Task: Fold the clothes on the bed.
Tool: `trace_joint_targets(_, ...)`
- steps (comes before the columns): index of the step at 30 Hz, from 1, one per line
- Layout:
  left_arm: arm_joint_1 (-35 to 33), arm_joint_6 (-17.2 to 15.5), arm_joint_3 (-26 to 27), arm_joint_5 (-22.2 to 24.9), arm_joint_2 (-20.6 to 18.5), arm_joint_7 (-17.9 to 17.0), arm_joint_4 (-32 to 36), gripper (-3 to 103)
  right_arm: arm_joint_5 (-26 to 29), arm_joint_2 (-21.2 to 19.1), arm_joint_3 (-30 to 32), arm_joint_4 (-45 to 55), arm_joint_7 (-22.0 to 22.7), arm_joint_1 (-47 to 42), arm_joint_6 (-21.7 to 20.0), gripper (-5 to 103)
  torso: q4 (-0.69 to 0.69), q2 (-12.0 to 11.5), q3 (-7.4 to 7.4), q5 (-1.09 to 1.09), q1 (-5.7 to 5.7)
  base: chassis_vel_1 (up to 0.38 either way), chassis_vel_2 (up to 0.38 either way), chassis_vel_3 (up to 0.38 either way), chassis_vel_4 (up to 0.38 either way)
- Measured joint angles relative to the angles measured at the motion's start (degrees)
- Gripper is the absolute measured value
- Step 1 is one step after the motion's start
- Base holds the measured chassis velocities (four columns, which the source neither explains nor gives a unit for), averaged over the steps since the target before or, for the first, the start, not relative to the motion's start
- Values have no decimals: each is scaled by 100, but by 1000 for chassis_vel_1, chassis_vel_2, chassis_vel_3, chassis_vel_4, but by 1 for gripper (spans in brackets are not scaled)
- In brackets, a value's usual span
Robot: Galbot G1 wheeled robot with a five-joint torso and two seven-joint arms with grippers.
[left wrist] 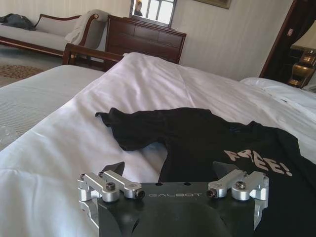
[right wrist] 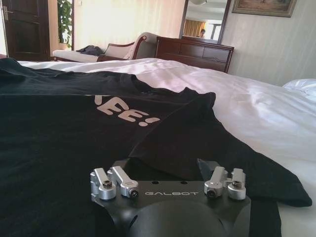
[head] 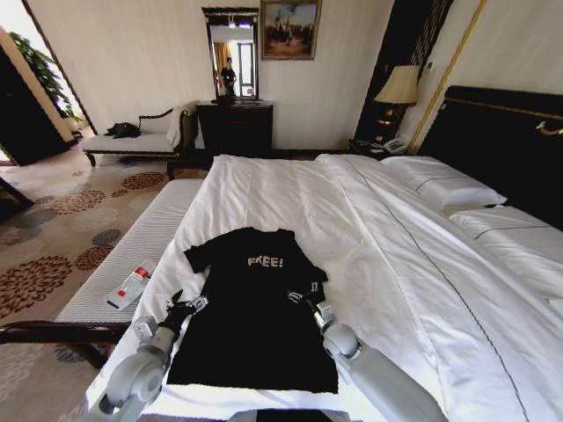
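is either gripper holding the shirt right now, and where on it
Nothing is held. The left gripper sits open at the left edge of the black t-shirt; the right gripper sits open over its right sleeve, on the bed.

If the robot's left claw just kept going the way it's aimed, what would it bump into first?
Probably the black T-shirt: the left gripper, jaws open, points low along the bed at the shirt's sleeve and side. Depth is hard to judge.

On the bed (head: pixel 369 229): T-shirt (head: pixel 251 308) lying flat near the foot edge. At the T-shirt's left side, left gripper (head: pixel 183 309); at its right side, right gripper (head: pixel 308 303). Left of the bed, bench (head: pixel 132 255); pillows (head: pixel 444 189) at the bed's head.
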State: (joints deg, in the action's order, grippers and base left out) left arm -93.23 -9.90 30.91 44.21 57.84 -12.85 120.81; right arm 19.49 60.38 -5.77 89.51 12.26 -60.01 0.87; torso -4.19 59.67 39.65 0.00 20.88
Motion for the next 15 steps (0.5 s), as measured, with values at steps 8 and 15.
trace_joint_targets(8,-13,-3,1,4,24,0,0,100,56,27,-18,-73,13,55,-11,47,0,0,0,0,0,0,0,0,0)
trace_joint_targets(15,-1,-7,-47,-5,56,1,-21,100,105,2,-24,-63,27,75,-14,20,0,0,0,0,0,0,0,0,0)
